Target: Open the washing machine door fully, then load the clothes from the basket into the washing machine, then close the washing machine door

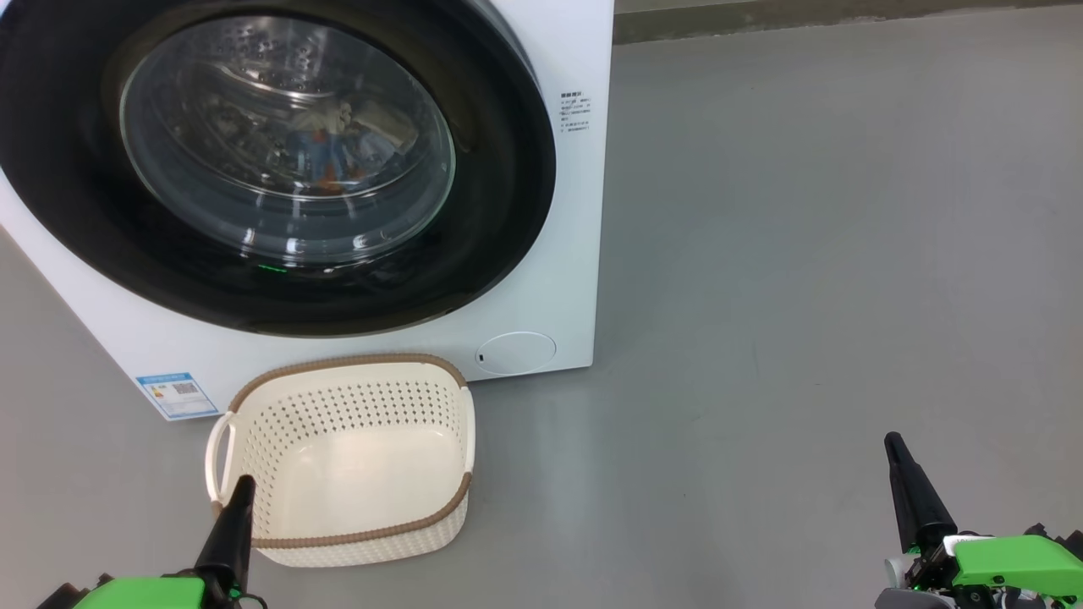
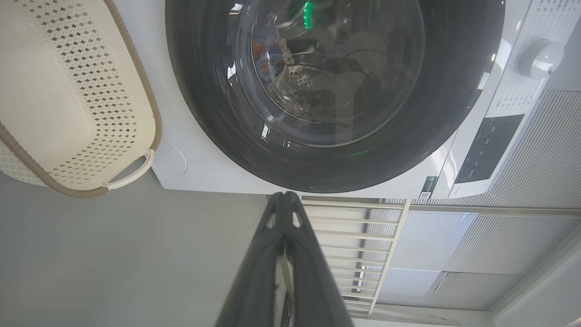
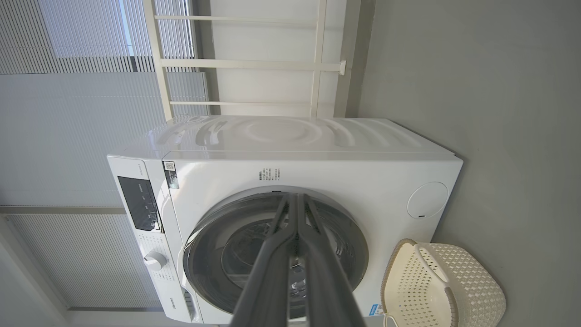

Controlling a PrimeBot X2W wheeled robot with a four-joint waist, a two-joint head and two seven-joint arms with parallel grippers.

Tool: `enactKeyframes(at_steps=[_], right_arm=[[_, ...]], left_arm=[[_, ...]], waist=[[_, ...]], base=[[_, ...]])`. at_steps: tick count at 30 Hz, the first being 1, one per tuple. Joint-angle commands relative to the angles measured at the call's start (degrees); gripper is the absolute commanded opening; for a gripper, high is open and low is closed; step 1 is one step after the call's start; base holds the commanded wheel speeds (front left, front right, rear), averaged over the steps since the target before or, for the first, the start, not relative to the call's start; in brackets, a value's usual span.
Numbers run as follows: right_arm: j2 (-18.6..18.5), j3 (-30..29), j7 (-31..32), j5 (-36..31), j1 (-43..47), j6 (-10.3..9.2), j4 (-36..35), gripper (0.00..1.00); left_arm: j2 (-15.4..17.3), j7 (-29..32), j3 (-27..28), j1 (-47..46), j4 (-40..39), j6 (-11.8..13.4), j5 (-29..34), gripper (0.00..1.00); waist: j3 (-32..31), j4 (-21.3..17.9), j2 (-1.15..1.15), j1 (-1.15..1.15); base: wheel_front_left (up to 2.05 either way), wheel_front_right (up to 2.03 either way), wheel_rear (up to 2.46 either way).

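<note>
Washer (image 1: 563, 279): white front-loader standing on the grey floor (image 1: 804, 254). A round white flap (image 1: 516, 352) sits at one lower front corner and a blue label (image 1: 176, 395) at the other.

Door (image 1: 508, 211): round, glossy black ring nearly as wide as the front, with a bulging clear window (image 1: 211, 127). It is closed flush against the washer.

Clothes (image 1: 326, 156): light blue fabric with orange, plus pale pieces, visible through the window inside the perforated steel drum (image 1: 279, 59).

Basket (image 1: 347, 369): cream, perforated walls, brown rim, side handles. It stands upright on the floor just in front of the washer, below the door, between label and flap. Its bare bottom shows.
</note>
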Motion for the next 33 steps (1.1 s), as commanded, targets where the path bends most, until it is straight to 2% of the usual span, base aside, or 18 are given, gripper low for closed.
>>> enactKeyframes(at_steps=[1,33], right_arm=[[-0.19,1.28,0.46,0.21,-2.04,0.09,-1.75,0.00],[-0.19,1.29,0.45,0.22,-2.04,0.09,-1.75,0.00]], left_arm=[[1.20,0.35,1.63,-2.39,-1.13,-0.42,-0.43,0.00],[1.20,0.34,1.63,-2.39,-1.13,-0.42,-0.43,0.00]], waist=[[0.00,0.00,0.00,0.00],[0.00,0.00,0.00,0.00]], base=[[0.00,0.00,0.00],[0.00,0.00,0.00]])
